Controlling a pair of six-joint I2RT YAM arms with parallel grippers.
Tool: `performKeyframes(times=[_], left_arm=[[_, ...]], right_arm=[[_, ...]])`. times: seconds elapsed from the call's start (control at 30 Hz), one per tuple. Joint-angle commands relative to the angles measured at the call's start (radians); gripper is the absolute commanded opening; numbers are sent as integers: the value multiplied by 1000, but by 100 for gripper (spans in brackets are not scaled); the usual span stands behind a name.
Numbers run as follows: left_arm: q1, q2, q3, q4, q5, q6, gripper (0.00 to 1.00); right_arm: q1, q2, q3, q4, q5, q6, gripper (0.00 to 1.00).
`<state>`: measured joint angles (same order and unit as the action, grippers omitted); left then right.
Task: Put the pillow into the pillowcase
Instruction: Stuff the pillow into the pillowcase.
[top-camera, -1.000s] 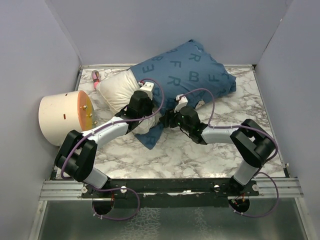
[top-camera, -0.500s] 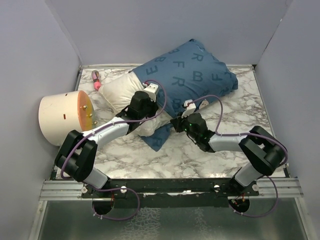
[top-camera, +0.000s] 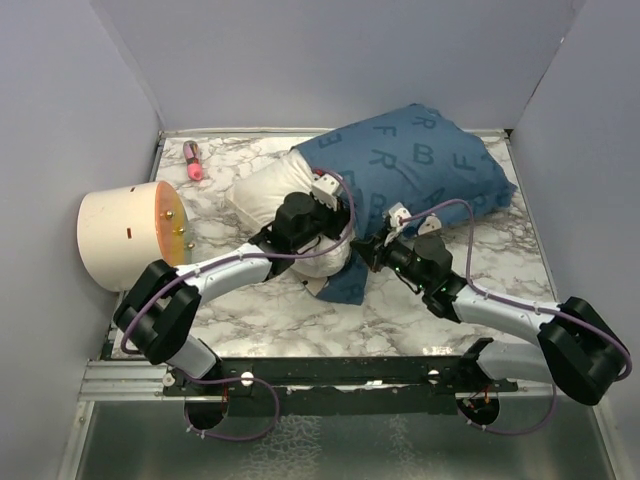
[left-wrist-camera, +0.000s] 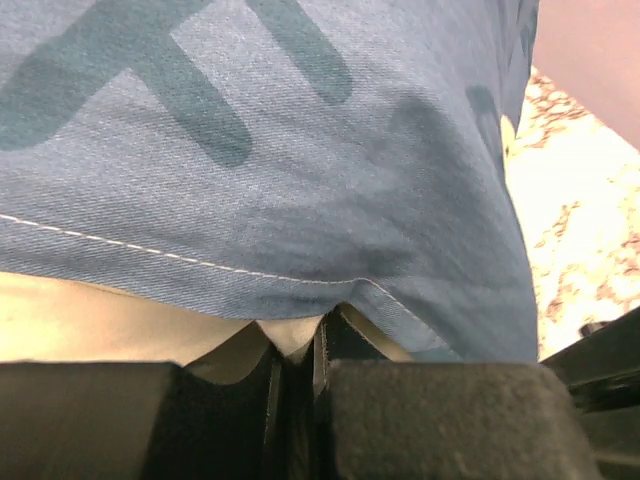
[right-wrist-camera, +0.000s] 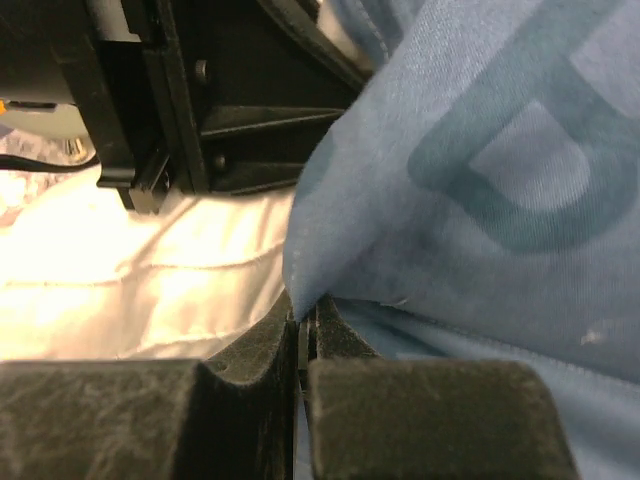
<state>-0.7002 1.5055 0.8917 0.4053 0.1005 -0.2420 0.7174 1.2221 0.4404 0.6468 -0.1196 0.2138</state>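
The white pillow (top-camera: 262, 190) lies at the back of the marble table, its right part inside the blue lettered pillowcase (top-camera: 425, 160). My left gripper (top-camera: 332, 215) sits at the case's mouth. In the left wrist view its jaws (left-wrist-camera: 292, 340) are shut on a pinch of white pillow (left-wrist-camera: 100, 325) fabric just under the blue hem of the pillowcase (left-wrist-camera: 300, 180). My right gripper (top-camera: 364, 250) is at the case's lower corner. Seen from the right wrist, its jaws (right-wrist-camera: 303, 318) are shut on a fold of the pillowcase (right-wrist-camera: 480, 170), with the pillow (right-wrist-camera: 150, 290) to their left.
A cream cylinder (top-camera: 125, 232) with an orange inside lies on its side at the left edge. A small pink object (top-camera: 192, 166) rests at the back left corner. Grey walls close the marble table (top-camera: 480, 265) on three sides.
Both arms have moved right, dragging pillow and pillowcase that way. The right gripper, open a second ago, has shut on the pillowcase's edge. The left has stayed shut.
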Motion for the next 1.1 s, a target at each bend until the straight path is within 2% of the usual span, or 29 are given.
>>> performKeyframes(times=[0.0, 0.07, 0.13, 0.17, 0.23, 0.33, 0.5, 0.7, 0.77, 0.83, 0.87, 0.97, 1.07], left_arm=[[-99, 100, -33, 267, 24, -99, 0], [-103, 119, -37, 282, 58, -125, 1], [-102, 90, -56, 243, 72, -114, 10], [-102, 55, -69, 201, 67, -93, 18], [-102, -37, -88, 80, 33, -37, 43], [-93, -195, -77, -177, 5, 25, 67], [-55, -379, 8, -596, 79, 16, 72], [-24, -441, 36, -904, 34, -146, 81], [-2, -436, 6, -927, 36, -180, 86], [22, -439, -41, -893, 44, -202, 96], [37, -437, -63, -860, 62, -207, 98], [63, -391, -120, -678, 157, -213, 99], [64, -286, -127, -414, 202, -199, 99]], right_arm=[[40, -11, -3, 16, -201, 56, 1], [35, 6, -34, -40, -109, 111, 1], [23, -14, -69, -79, -60, 148, 1], [18, -35, -86, -102, -39, 155, 1], [8, -89, -104, -154, -7, 150, 1], [-32, -147, -124, -200, -1, 142, 1], [-78, -171, -127, -200, -40, 143, 1], [-92, -151, -106, -188, -68, 137, 1], [-96, -145, -104, -184, -79, 138, 1], [-100, -143, -106, -182, -87, 138, 1], [-101, -145, -106, -181, -92, 138, 1], [-102, -147, -98, -180, -116, 130, 1], [-102, -128, -58, -166, -183, 111, 1]])
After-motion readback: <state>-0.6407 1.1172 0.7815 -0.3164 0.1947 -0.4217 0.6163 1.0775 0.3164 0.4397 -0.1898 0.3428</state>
